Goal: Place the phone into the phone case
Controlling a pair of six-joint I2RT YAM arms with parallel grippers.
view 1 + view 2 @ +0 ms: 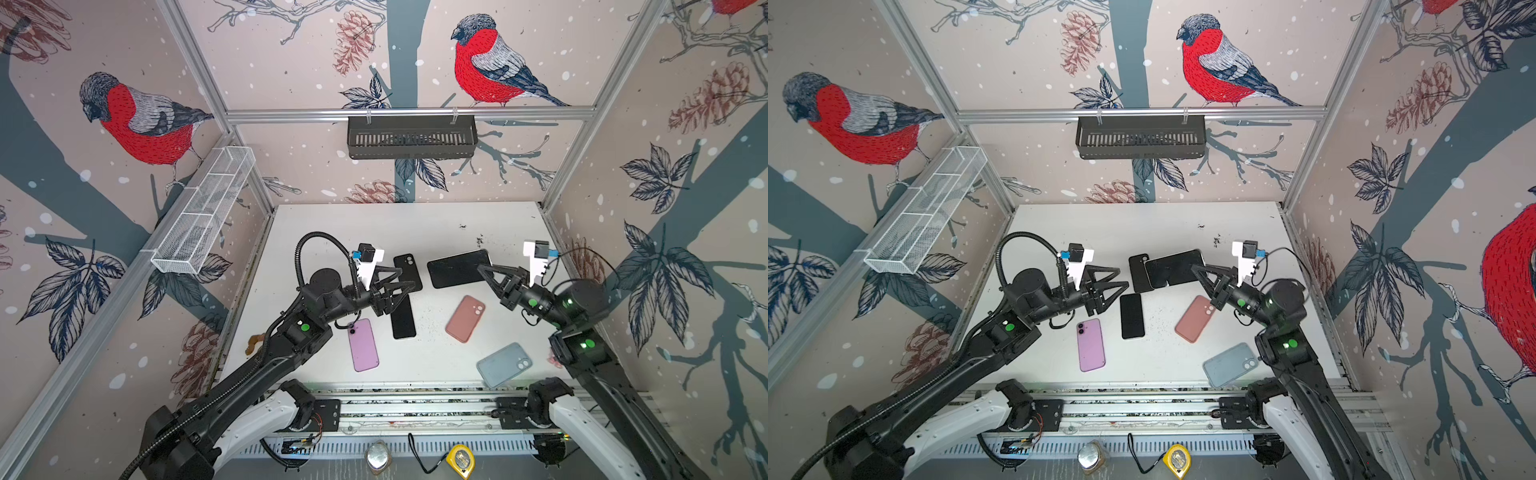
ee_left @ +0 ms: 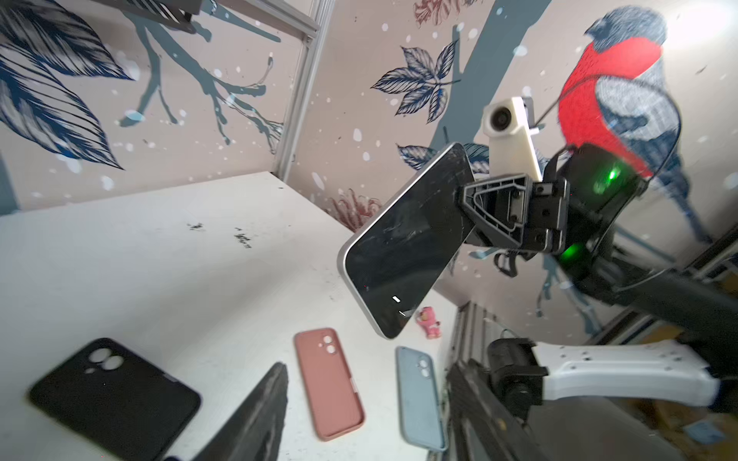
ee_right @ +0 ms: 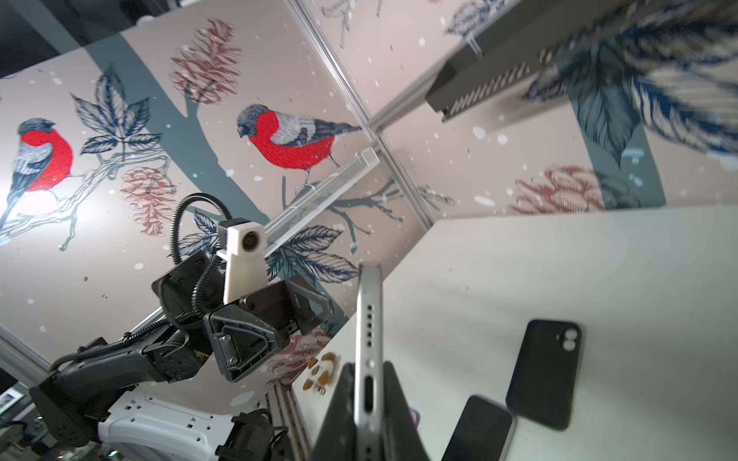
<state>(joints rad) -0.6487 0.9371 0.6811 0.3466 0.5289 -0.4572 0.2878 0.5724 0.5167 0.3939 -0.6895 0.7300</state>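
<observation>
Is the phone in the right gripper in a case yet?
Out. The phone in the right gripper shows a bare silver edge; the black case lies apart on the table.

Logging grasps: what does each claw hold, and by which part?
The right claw grips the silver-edged phone by its charging-port end, holding it in the air. The left claw is open, holding nothing.

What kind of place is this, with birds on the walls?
Probably a robot test booth: the left gripper and right gripper, which holds a phone, work over a white table, inside a metal frame hung with bird wallpaper.
</observation>
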